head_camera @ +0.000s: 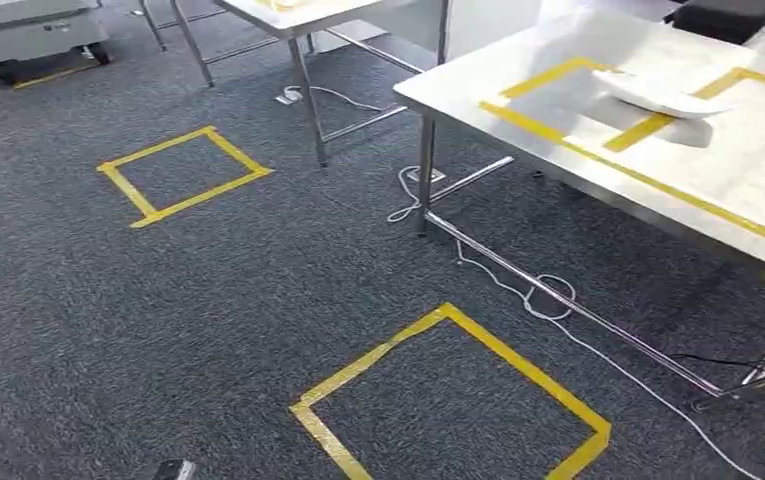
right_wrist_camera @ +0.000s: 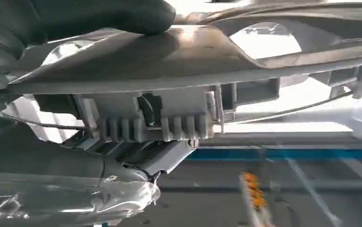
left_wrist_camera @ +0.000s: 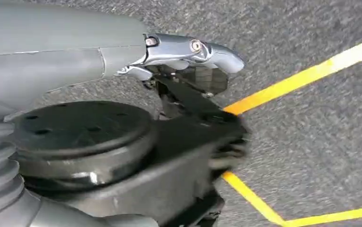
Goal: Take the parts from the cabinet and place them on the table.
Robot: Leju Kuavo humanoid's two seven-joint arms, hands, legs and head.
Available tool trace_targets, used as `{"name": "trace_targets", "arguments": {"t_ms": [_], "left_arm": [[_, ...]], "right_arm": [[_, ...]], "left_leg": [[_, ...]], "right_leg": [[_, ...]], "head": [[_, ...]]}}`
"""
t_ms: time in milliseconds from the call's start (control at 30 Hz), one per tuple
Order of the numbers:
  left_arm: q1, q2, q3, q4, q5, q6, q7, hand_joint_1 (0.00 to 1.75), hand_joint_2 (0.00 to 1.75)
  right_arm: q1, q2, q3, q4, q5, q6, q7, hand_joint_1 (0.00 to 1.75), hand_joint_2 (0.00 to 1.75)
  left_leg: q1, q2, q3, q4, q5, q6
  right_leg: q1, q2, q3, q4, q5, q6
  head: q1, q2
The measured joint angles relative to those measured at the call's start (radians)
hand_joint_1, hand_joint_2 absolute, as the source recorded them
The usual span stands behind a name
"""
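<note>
1. Grey plastic part (right_wrist_camera: 188,71) is held in the right hand (right_wrist_camera: 75,28), dark fingers (right_wrist_camera: 122,16) pressed on it.
2. Left hand (left_wrist_camera: 188,94) hangs over carpet (left_wrist_camera: 311,142); its grip cannot be told.
3. Steel worktop (head_camera: 578,130) carries yellow tape (head_camera: 648,180) and a white part (head_camera: 658,100).

Dark grey carpet (head_camera: 108,300) covers the floor. Two squares are marked on it in yellow tape, one near (head_camera: 453,400) and one far left (head_camera: 183,175). A steel table (head_camera: 758,190) stands at the right, a second table (head_camera: 298,20) beyond it. White cables (head_camera: 548,295) trail underneath.
</note>
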Motion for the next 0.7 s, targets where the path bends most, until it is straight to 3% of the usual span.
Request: {"name": "trace_targets", "arguments": {"t_ms": [33,100,133,167,200,233,300,333,367,400,533,700], "left_arm": [[0.002,-0.001,0.001,0.000,0.000,0.000,0.001,0.00,1.75],[0.001,-0.002,0.002,0.000,0.002,0.007,0.011,0.00,1.75],[0.001,-0.002,0.004,0.000,0.011,0.011,0.015,0.00,1.75],[0.000,-0.002,0.009,0.000,0.019,0.013,0.018,0.00,1.75],[-0.001,-0.003,0.012,0.000,0.019,0.012,0.020,0.00,1.75],[-0.004,-0.005,0.014,0.000,0.018,0.007,0.023,0.00,1.75],[-0.006,-0.005,0.015,0.000,0.014,0.000,0.023,0.00,1.75],[-0.007,-0.006,0.016,0.000,0.014,-0.002,0.025,0.00,1.75],[-0.006,-0.007,0.017,0.000,0.013,-0.003,0.027,0.00,1.75],[-0.006,-0.009,0.018,0.000,0.012,-0.007,0.029,0.00,1.75],[-0.010,-0.012,0.019,0.000,0.011,-0.016,0.034,0.00,1.75],[-0.007,-0.012,0.019,0.000,0.004,-0.025,0.028,0.00,1.75]], "right_arm": [[-0.012,0.018,-0.043,0.006,0.000,0.022,-0.019,1.75,1.75],[-0.050,0.051,-0.124,0.021,0.007,0.059,-0.054,1.75,1.75],[-0.068,0.066,-0.156,0.026,0.011,0.070,-0.073,1.75,1.75],[-0.083,0.083,-0.189,0.029,0.016,0.076,-0.092,1.75,1.75],[-0.099,0.100,-0.217,0.033,0.020,0.081,-0.109,1.75,1.75],[-0.106,0.114,-0.239,0.035,0.023,0.081,-0.121,1.75,1.75],[-0.123,0.134,-0.280,0.042,0.040,0.109,-0.133,1.75,1.75],[-0.131,0.141,-0.295,0.046,0.041,0.127,-0.134,1.75,1.75],[-0.141,0.149,-0.306,0.050,0.041,0.137,-0.134,1.75,1.75],[-0.154,0.153,-0.311,0.054,0.042,0.144,-0.136,1.75,1.75],[-0.172,0.167,-0.321,0.070,0.056,0.153,-0.137,1.75,1.75],[-0.189,0.174,-0.321,0.087,0.060,0.152,-0.137,1.75,1.75]], "left_leg": [[0.000,-0.003,0.001,-0.010,0.022,0.003],[0.000,-0.015,0.056,-0.137,0.111,0.011],[0.001,-0.040,0.097,-0.221,0.152,0.016],[0.002,-0.101,0.126,-0.289,0.169,0.022],[0.009,-0.098,0.136,-0.319,0.159,0.022],[0.003,-0.092,0.135,-0.315,0.157,0.021],[0.000,-0.075,0.139,-0.318,0.160,0.032],[0.006,-0.061,0.144,-0.327,0.167,0.038],[-0.001,-0.065,0.141,-0.327,0.159,0.026],[-0.002,-0.064,0.142,-0.323,0.159,0.024],[-0.008,-0.057,0.145,-0.322,0.160,0.036],[-0.009,-0.057,0.144,-0.322,0.161,0.039]], "right_leg": [[0.000,0.013,0.001,0.000,0.000,0.000],[-0.001,0.044,0.001,0.000,0.001,0.002],[-0.003,0.058,0.002,0.000,0.002,0.004],[-0.003,0.070,0.000,0.002,0.003,0.009],[-0.001,0.080,-0.007,0.009,0.001,0.013],[-0.004,0.092,-0.010,0.004,0.004,0.019],[-0.009,0.112,-0.012,-0.005,0.009,0.034],[-0.010,0.095,-0.019,0.001,0.009,0.036],[0.000,0.048,-0.005,0.001,0.005,0.030],[-0.001,0.045,-0.006,-0.010,0.017,0.007],[-0.005,0.047,-0.004,-0.017,0.019,0.025],[-0.006,0.043,-0.003,-0.018,0.022,0.030]], "head": [[0.001,0.000],[0.001,0.000],[0.000,0.000],[0.001,0.000],[0.001,0.000],[0.002,0.000],[-0.001,0.000],[-0.001,0.000],[0.007,0.000],[0.012,0.000],[0.007,0.000],[0.007,0.000]]}}
